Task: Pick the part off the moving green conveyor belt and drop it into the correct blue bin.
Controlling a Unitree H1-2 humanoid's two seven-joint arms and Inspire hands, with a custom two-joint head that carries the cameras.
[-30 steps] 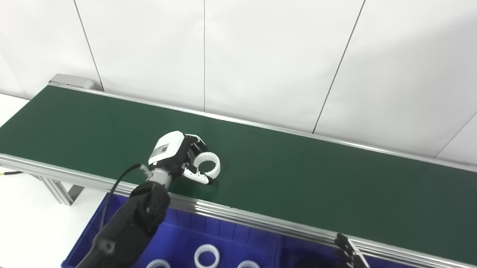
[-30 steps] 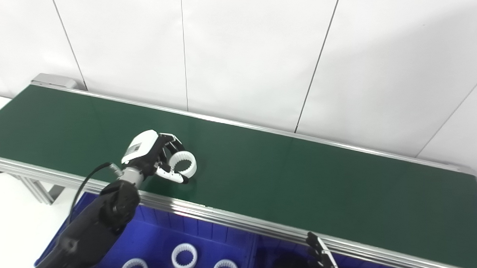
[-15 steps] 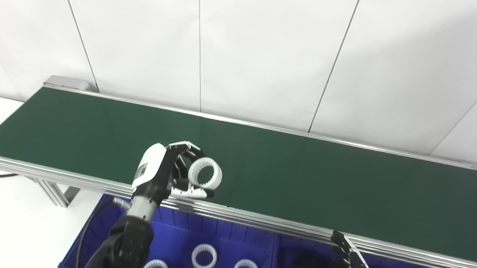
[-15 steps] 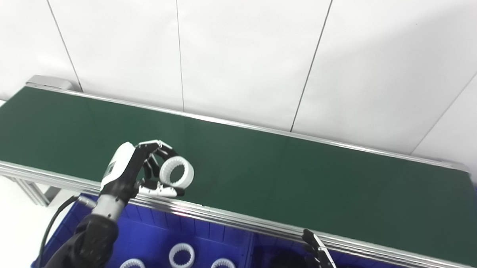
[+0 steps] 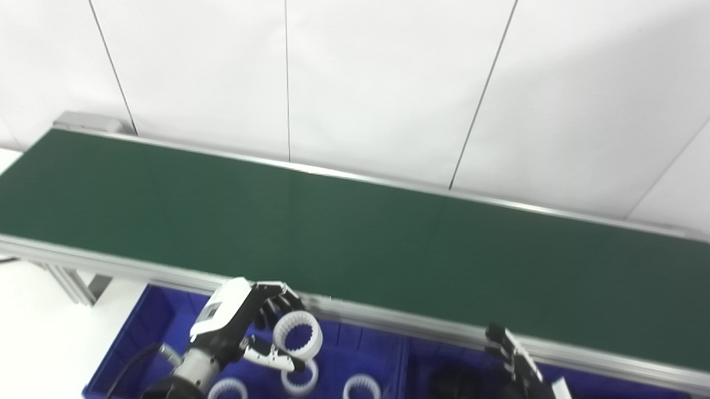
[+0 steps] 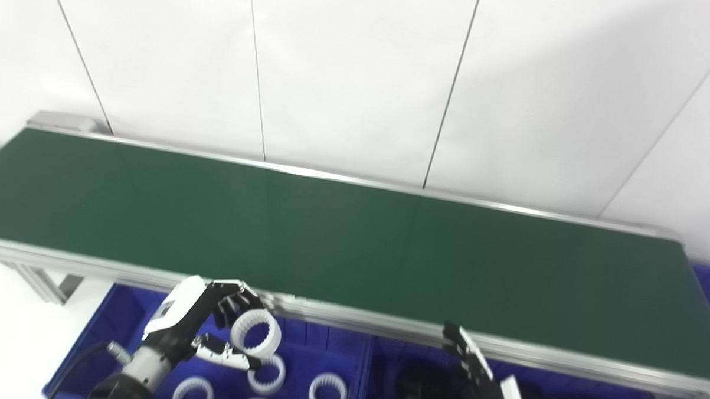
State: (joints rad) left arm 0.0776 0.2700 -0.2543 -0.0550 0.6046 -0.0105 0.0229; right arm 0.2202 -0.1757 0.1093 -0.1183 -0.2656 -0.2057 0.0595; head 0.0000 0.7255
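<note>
My left hand (image 5: 238,328) is shut on a white toothed ring (image 5: 298,336), held between fingers and thumb. Hand and ring hang over the left blue bin (image 5: 144,328), in front of the belt's near rail. Several white rings (image 5: 361,392) lie on that bin's floor below. The green conveyor belt (image 5: 353,241) carries no part in view. My right hand (image 5: 517,370) rises at the bottom right over a second blue bin (image 5: 444,359) holding dark parts; its fingers are straight and apart, holding nothing.
The belt's aluminium near rail (image 5: 386,321) runs between belt and bins. A white wall stands behind the belt. Frame legs (image 5: 74,284) and a white tabletop (image 5: 25,330) lie at the left.
My left hand has pulled back off the belt with the ring, coming down over the left blue bin. The camera has tilted, shifting the picture. The right hand has stayed put.
</note>
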